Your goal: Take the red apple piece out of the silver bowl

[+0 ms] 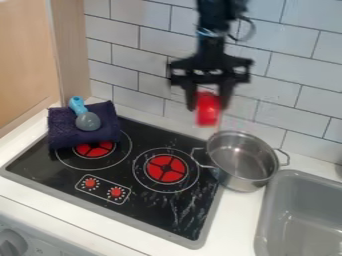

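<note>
Jaws: pinching the red apple piece [209, 117] between them, its lower part hanging free below the tips of the gripper [208, 106].
Apple piece: out of the two-handled metal pot [246, 181] – the task's silver bowl – and apart from it, above and to the left of its rim in the view. We judge the removal itself done and the set-down left to do.
Stove: we would take the front of the black cooktop [145, 206] as a landing area, since the task names no target. We lower the piece upright and slowly, let its base touch first, then part the jaws evenly and lift straight up. Letting go too high could make it bounce or roll.
Pot: round, thin-walled and shiny, with wire-like loop handles. We route clear of these; a snag could drag the pot toward the sink [292, 202], a smooth grey basin with rounded corners.
Burner: the nearer disc [165, 169] is red, crossed by dark bars – probably a less even seat than the glossy surface, which carries pale streaks.
Cloth: dark purple, textured and folded [61, 131], bearing a blue-handled utensil [87, 121] with a rounded grey head. We leave both alone.
</note>
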